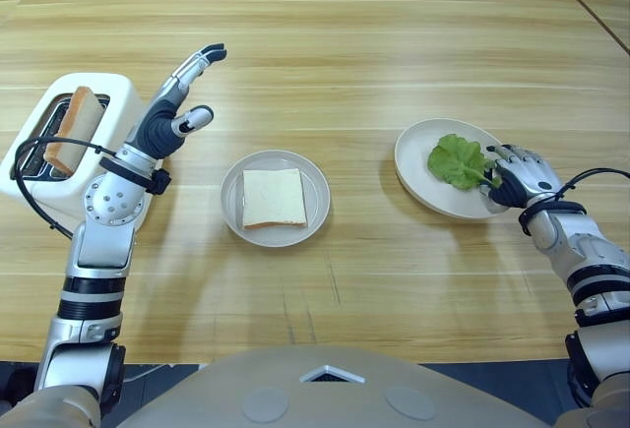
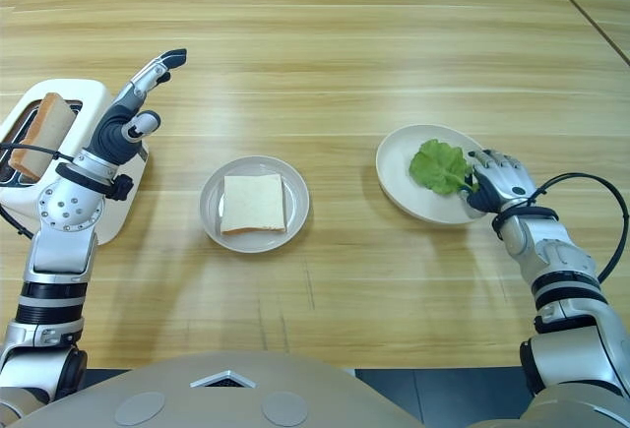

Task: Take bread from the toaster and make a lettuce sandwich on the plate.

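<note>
A white toaster stands at the left with one slice of toast sticking up from its slot. My left hand is raised just right of the toaster, open, holding nothing. At the centre, a round plate carries one slice of white bread lying flat. A second plate on the right holds a green lettuce leaf. My right hand rests on that plate's right rim, its fingers curled on the leaf's right edge.
A black cable loops from my left wrist over the toaster. The wooden table stretches far back, with bare wood between the two plates and in front of them.
</note>
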Action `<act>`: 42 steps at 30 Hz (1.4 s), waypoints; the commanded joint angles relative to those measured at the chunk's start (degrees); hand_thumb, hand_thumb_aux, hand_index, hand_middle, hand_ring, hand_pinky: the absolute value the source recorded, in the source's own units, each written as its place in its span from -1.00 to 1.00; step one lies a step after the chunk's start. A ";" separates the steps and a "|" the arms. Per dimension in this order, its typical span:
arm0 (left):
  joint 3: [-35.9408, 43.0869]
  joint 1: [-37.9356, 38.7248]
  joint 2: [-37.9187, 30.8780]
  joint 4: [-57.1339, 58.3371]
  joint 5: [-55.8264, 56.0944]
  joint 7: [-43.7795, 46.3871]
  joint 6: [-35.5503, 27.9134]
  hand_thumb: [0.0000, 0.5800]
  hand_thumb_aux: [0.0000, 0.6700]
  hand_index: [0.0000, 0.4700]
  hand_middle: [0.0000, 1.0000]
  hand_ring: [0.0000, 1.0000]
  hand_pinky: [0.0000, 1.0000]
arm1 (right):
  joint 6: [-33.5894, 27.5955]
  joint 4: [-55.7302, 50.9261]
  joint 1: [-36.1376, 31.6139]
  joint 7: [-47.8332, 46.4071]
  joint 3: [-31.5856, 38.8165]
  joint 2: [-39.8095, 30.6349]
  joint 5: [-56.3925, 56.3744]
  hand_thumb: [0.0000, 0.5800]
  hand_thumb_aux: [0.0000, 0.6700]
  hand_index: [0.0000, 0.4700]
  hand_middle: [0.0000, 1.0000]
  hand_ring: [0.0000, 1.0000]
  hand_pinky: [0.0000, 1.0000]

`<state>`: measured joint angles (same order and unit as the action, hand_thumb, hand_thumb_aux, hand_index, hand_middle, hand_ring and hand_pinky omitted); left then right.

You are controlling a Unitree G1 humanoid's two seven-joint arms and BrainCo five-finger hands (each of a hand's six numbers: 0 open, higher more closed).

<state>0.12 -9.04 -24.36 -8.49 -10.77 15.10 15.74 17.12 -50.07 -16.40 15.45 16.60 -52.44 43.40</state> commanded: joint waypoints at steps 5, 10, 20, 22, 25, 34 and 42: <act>0.10 -0.09 -0.39 0.93 -0.37 0.16 0.46 -1.00 -1.00 -1.00 -1.00 -1.00 -1.00 | 1.81 3.48 0.02 2.24 -1.08 -0.91 -1.14 1.00 1.00 1.00 -1.00 -1.00 -1.00; -0.08 -0.32 -0.39 1.33 -0.37 -0.10 0.76 -1.00 -1.00 -1.00 -1.00 -1.00 -1.00 | 6.04 14.66 2.13 2.79 -5.13 -0.65 -5.47 1.00 1.00 1.00 -1.00 -1.00 -1.00; -0.82 -0.06 -0.08 -1.58 -0.02 -0.70 -0.11 -1.00 -1.00 -1.00 -1.00 -1.00 -1.00 | 9.45 27.41 -1.53 -3.71 -1.54 10.70 -7.06 1.00 1.00 1.00 -1.00 -1.00 -1.00; -1.11 0.26 -0.01 -2.65 0.18 -0.74 -0.44 -1.00 -1.00 -1.00 -1.00 -1.00 -1.00 | 10.52 26.38 -3.99 -4.44 1.29 14.76 -5.63 1.00 1.00 1.00 -1.00 -1.00 -1.00; -1.36 0.54 0.16 -3.41 0.21 -0.77 -0.84 -1.00 -1.00 -1.00 -1.00 -1.00 -1.00 | 11.39 24.21 -7.73 -4.57 5.43 20.37 -2.61 1.00 1.00 1.00 -1.00 -1.00 -1.00; -1.77 0.66 -0.07 -4.55 0.50 -0.46 -1.50 -1.00 -1.00 -1.00 -1.00 -1.00 -1.00 | 15.21 15.18 -14.37 -9.02 14.37 26.78 2.90 1.00 1.00 1.00 -1.00 -1.00 -1.00; -1.71 0.21 -0.01 -3.96 0.47 -0.41 -1.43 -1.00 -1.00 -1.00 -1.00 -1.00 -1.00 | 19.10 15.18 -13.21 -13.17 16.76 27.92 1.83 1.00 1.00 1.00 -1.00 -1.00 -1.00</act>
<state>-1.37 -8.52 -24.20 -12.50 -10.61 14.43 14.81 35.74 -35.19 -29.92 3.56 32.98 -24.52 45.64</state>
